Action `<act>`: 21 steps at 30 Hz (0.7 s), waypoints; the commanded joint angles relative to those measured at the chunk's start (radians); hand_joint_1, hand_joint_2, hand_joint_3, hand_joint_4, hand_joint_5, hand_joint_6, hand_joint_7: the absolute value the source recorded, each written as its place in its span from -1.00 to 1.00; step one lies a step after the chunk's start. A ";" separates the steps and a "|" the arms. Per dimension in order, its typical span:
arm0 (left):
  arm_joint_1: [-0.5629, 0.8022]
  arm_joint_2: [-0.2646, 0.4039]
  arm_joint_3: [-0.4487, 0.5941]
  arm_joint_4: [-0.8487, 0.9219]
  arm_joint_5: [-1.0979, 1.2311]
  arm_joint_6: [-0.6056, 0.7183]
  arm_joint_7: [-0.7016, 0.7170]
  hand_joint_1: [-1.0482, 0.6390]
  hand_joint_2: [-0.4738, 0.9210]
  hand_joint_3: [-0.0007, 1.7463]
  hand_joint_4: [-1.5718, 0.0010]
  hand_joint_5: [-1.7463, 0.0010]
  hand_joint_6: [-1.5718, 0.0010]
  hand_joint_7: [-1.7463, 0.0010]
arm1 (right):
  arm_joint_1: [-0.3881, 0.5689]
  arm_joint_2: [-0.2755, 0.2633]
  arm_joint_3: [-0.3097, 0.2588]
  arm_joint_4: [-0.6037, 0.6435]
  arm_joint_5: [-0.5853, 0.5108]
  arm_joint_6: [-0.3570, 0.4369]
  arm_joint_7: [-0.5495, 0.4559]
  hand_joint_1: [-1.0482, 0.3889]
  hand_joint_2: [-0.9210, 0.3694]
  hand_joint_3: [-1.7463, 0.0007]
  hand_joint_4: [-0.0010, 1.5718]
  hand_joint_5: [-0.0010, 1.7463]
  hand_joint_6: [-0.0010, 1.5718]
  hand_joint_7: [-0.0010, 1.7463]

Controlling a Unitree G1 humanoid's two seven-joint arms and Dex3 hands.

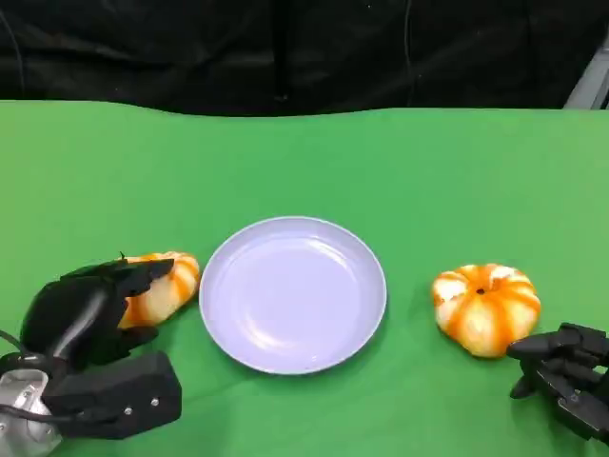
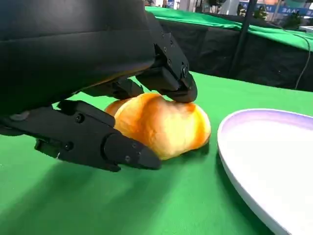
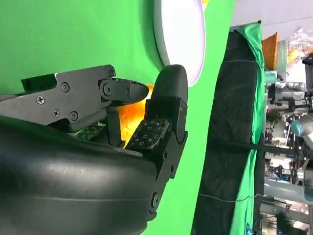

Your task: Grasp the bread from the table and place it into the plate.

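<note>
glossy rounded bread [image 2: 164, 125] sits between black left hand [image 1: 90, 309] fingers.

Left hand [image 1: 95, 309] sits low at the near left, fingers [image 2: 168, 78] curled over and under a bread roll [image 2: 164, 125]. Right hand [image 1: 563, 367] rests at the near right, fingers apart, holding nothing.

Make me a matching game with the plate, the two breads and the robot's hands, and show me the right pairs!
Things:
1. plate
2. left bread
3. right bread
4. right hand

States:
A. lies free on the green table, nothing holding it
B. fingers of the left hand are around it
C. nothing in it
D. fingers apart beside a bread, holding nothing

Pairs: 1-C, 2-B, 3-A, 4-D
</note>
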 commanded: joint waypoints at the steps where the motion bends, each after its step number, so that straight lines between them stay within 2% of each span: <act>1: 0.000 0.018 -0.018 0.002 0.001 0.011 -0.057 0.31 0.96 -0.98 0.37 1.00 0.28 1.00 | 0.005 -0.021 -0.002 -0.005 -0.003 -0.009 -0.011 0.40 -1.00 0.60 -0.02 0.51 0.28 -0.36; 9: 0.002 0.027 -0.028 -0.011 0.000 0.023 -0.079 0.35 0.96 -0.99 0.40 1.00 0.28 1.00 | 0.007 -0.019 -0.002 -0.011 0.005 -0.008 -0.005 0.39 -1.00 0.61 -0.01 0.49 0.28 -0.36; 14: 0.008 0.011 -0.013 -0.015 -0.017 0.045 -0.048 0.31 0.98 -0.99 0.31 0.97 0.21 0.98 | 0.006 -0.019 -0.003 -0.007 0.005 -0.012 -0.003 0.41 -1.00 0.60 0.00 0.48 0.28 -0.37; 15: 0.008 0.002 -0.003 -0.008 -0.025 0.045 -0.014 0.30 0.99 -0.98 0.03 0.90 0.02 0.93 | 0.005 -0.020 -0.004 -0.005 0.007 -0.013 0.000 0.41 -1.00 0.60 0.00 0.48 0.29 -0.37; 16: 0.009 -0.004 0.003 -0.002 -0.029 0.045 0.011 0.28 1.00 -0.98 -0.35 0.80 -0.30 0.89 | 0.004 -0.020 -0.004 -0.003 0.009 -0.013 0.003 0.41 -1.00 0.60 0.00 0.48 0.29 -0.37; 17: 0.008 -0.008 0.006 0.003 -0.030 0.048 0.034 0.27 1.00 -0.97 -0.47 0.76 -0.43 0.90 | 0.004 -0.020 -0.004 -0.002 0.008 -0.014 0.003 0.41 -1.00 0.60 0.00 0.48 0.29 -0.36; 18: 0.007 -0.013 0.010 0.006 -0.033 0.053 0.053 0.25 1.00 -0.94 -0.45 0.44 -0.57 0.91 | 0.004 -0.020 -0.004 -0.003 0.006 -0.012 0.000 0.40 -1.00 0.60 0.00 0.48 0.29 -0.36; 19: 0.007 -0.016 0.013 0.008 -0.036 0.056 0.065 0.23 1.00 -0.93 -0.27 -0.07 -0.69 0.91 | 0.004 -0.020 -0.004 -0.004 0.005 -0.010 -0.002 0.40 -1.00 0.61 0.00 0.48 0.29 -0.36; 21: 0.007 -0.025 0.020 0.013 -0.044 0.059 0.086 0.22 1.00 -0.94 -0.07 -0.52 -0.74 0.89 | 0.004 -0.020 -0.004 -0.006 0.000 -0.007 -0.010 0.39 -1.00 0.62 0.01 0.48 0.29 -0.36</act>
